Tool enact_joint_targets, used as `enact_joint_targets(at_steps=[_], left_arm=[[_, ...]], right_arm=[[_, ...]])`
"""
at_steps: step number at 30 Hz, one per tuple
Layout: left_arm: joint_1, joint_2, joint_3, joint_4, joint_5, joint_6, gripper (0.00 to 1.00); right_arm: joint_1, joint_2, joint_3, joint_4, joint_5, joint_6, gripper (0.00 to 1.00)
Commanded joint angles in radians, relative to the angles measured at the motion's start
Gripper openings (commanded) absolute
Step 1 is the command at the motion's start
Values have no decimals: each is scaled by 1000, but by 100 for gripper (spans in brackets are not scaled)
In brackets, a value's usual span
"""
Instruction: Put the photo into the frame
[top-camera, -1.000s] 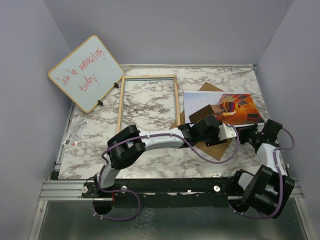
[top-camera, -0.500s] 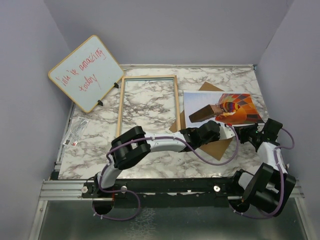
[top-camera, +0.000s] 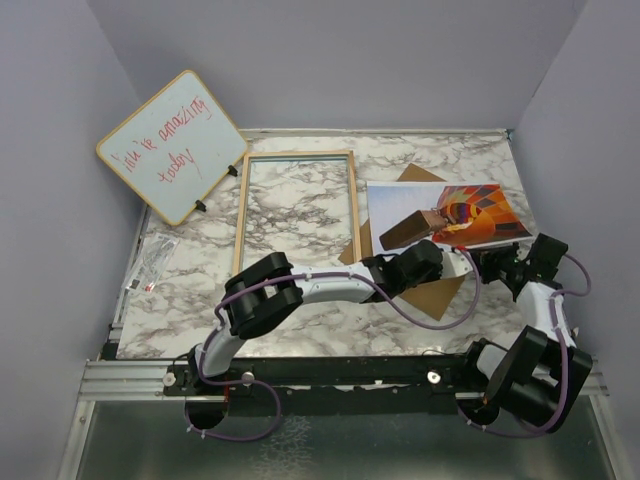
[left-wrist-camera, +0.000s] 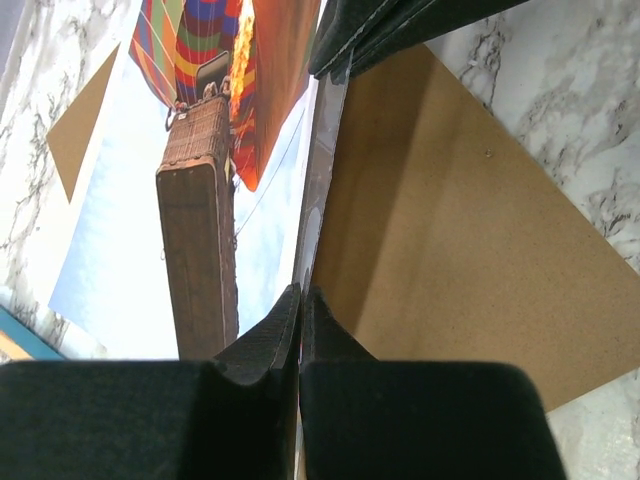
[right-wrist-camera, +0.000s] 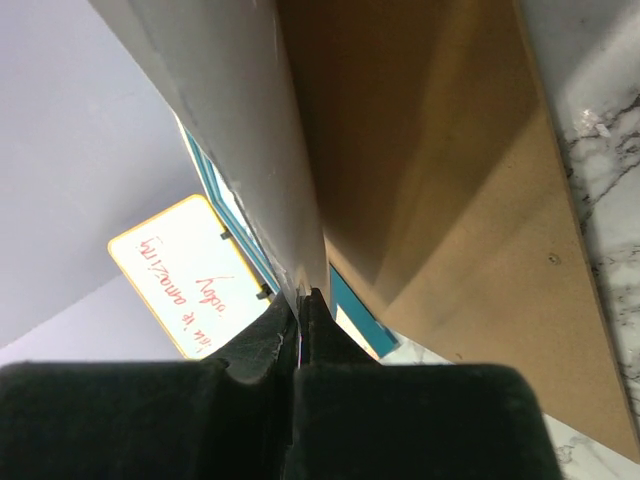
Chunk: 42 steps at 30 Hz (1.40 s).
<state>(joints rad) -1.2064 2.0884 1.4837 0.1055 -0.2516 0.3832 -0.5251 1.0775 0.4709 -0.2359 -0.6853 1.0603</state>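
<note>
The photo (top-camera: 450, 215), a hot-air balloon print, hangs slightly raised over the brown backing board (top-camera: 437, 292) at the table's right. My left gripper (top-camera: 441, 263) is shut on the photo's near edge; in the left wrist view its jaws (left-wrist-camera: 300, 296) pinch the photo (left-wrist-camera: 200, 180) edge-on. My right gripper (top-camera: 497, 263) is shut on the same near edge further right, and its wrist view shows the photo's white reverse (right-wrist-camera: 230, 120) rising from the gripper (right-wrist-camera: 302, 298). The frame (top-camera: 297, 210) lies flat left of the photo, pale wood up, with its blue side (right-wrist-camera: 352, 302) just visible.
A whiteboard (top-camera: 172, 146) with red handwriting leans at the back left corner. A small clear bag (top-camera: 152, 262) lies by the left edge. The backing board (left-wrist-camera: 460, 220) lies under both grippers. Purple walls close in the table on three sides.
My left gripper has closed from open onto the photo's near edge. The photo's right end has shifted a little to the right with the right gripper.
</note>
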Motion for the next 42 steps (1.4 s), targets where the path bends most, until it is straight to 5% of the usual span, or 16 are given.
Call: enact_joint_targets(at_steps=[1, 3, 7, 10, 15, 21, 28, 34, 42], left_arm=[[-11, 9, 52, -50, 19, -2, 0], [-14, 12, 56, -65, 35, 9, 4], [-23, 16, 38, -65, 44, 22, 29], [-28, 24, 33, -63, 36, 34, 35], [-32, 33, 35, -47, 18, 44, 26], [-31, 40, 46, -31, -56, 57, 0], [-31, 30, 112, -130, -4, 50, 0], [-31, 7, 224, -290, 101, 0, 0], [-30, -35, 305, -399, 163, -61, 0]], right_arm=[[1, -11, 46, -52, -28, 39, 1], [0, -14, 50, -63, -29, 51, 0], [0, -17, 48, -74, -36, 73, 1], [1, -28, 45, -81, -35, 86, 1], [0, -44, 44, -92, -36, 97, 1], [1, -61, 45, -103, -49, 112, 1], [0, -75, 69, -161, -20, 93, 1], [0, -89, 132, -283, 38, 12, 55], [0, -197, 233, -475, 158, -49, 72]])
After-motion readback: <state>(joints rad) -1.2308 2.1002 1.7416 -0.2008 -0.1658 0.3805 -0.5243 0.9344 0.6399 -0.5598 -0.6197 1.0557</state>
